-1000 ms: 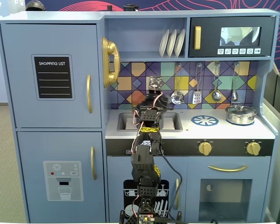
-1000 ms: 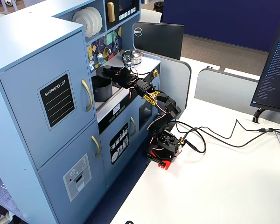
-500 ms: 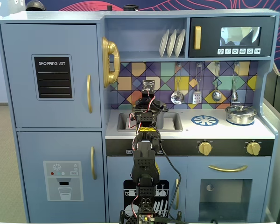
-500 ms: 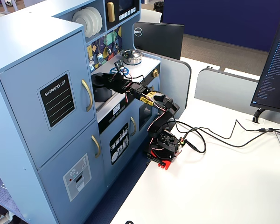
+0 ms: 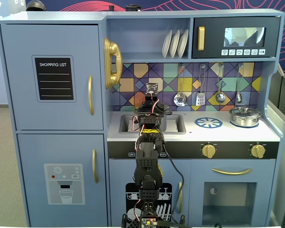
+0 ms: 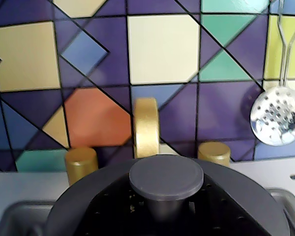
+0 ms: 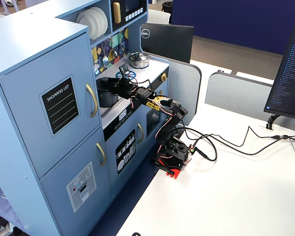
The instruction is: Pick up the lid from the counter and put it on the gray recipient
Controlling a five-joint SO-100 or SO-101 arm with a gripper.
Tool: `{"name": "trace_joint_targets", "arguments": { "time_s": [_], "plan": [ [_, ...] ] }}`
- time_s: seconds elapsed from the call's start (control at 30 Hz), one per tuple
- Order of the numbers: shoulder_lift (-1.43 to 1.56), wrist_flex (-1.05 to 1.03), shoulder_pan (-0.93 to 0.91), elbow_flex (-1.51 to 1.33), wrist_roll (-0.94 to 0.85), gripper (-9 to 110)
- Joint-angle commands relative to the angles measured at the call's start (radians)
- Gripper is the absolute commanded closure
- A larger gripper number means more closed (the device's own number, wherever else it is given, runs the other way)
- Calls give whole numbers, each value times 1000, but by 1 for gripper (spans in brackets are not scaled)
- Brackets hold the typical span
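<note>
The dark gray lid fills the bottom of the wrist view, its round center knob close to the camera. My gripper has its black jaws tight against both sides of the knob stem and is shut on it. The lid is level above the sink, in front of the gold faucet. In a fixed view the gripper reaches over the gray recipient, which stands in the sink with the lid at its top. I cannot tell whether the lid touches its rim. In the front fixed view the arm hides the gray recipient, and the gripper is over the sink.
A shiny silver pot with its lid stands on the right burner, also seen in a fixed view. Utensils hang on the tiled wall, with a skimmer at the left. Two gold taps flank the faucet. A blue burner ring lies beside the sink.
</note>
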State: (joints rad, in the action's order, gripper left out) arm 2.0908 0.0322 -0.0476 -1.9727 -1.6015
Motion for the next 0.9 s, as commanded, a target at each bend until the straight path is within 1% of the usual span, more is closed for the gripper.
{"name": "trace_joint_targets", "arguments": {
  "time_s": [0.0,0.43,0.7,0.73,0.8,0.87],
  "plan": [
    [41,15,-25,6,-9,102],
    [44,2,18,8,2,102],
    [91,-100,23,9,49,102],
    [98,-106,23,5,60,98],
    [114,-120,12,-3,117,81],
    [124,-149,8,-3,123,73]
  ]
}}
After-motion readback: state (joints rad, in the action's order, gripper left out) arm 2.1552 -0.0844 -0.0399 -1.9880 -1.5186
